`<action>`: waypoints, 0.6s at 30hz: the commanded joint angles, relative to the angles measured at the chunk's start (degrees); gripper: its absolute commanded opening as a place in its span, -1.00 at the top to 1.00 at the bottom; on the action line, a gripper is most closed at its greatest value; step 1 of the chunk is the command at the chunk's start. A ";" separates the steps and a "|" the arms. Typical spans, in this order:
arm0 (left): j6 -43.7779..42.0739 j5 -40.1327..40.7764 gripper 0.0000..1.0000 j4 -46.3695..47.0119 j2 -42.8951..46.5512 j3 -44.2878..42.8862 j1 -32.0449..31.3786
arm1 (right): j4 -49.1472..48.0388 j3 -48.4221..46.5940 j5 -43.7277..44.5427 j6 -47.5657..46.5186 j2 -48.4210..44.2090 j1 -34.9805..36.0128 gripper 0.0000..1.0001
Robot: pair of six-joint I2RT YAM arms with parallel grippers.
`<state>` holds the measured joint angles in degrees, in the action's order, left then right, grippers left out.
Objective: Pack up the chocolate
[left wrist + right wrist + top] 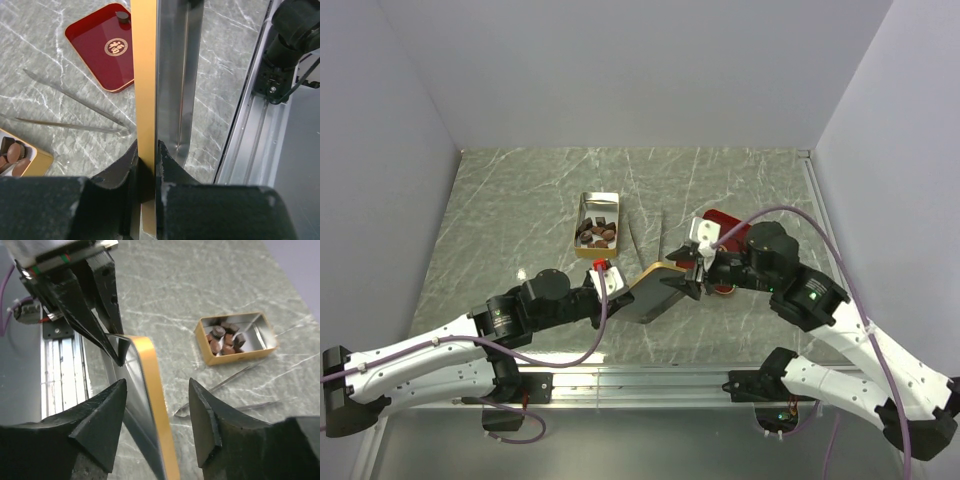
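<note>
Closing step: left end effector (147, 157) pinching lid (172, 75) rim, right end effector (157, 390) wide, straddling it. Chocolate (225, 340) sitting in tin (240, 356). Next needing lid squared over tin.

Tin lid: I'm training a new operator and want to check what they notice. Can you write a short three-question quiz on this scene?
1. True or false: the left gripper is shut on the edge of the lid, holding it off the table.
2. What holds the pile of chocolate?
3. Fill in: the right gripper has its jaws ____, one on each side of the lid's end.

Key: 1 true; 2 the open tin; 3 open.
</note>
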<state>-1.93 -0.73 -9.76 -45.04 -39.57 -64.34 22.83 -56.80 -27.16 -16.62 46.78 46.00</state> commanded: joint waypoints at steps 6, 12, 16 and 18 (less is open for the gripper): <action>0.18 -2.26 0.79 3.60 2.49 -1.39 -0.35 | 0.72 -0.25 -2.02 -1.31 4.02 0.23 0.23; 3.76 0.56 0.08 4.31 3.20 -1.47 -0.35 | 0.90 0.10 -2.81 -0.61 2.44 0.23 0.56; 6.76 3.63 -0.28 4.66 5.22 -1.82 -0.35 | -0.76 0.90 -1.24 0.97 1.29 0.32 0.79; 8.08 3.81 -0.39 5.10 7.24 -1.74 -0.35 | -1.47 1.25 0.16 1.41 1.03 0.32 1.00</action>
<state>2.63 1.41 -8.56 -40.56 -39.57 -64.38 24.14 -56.12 -29.17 -16.49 49.21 46.26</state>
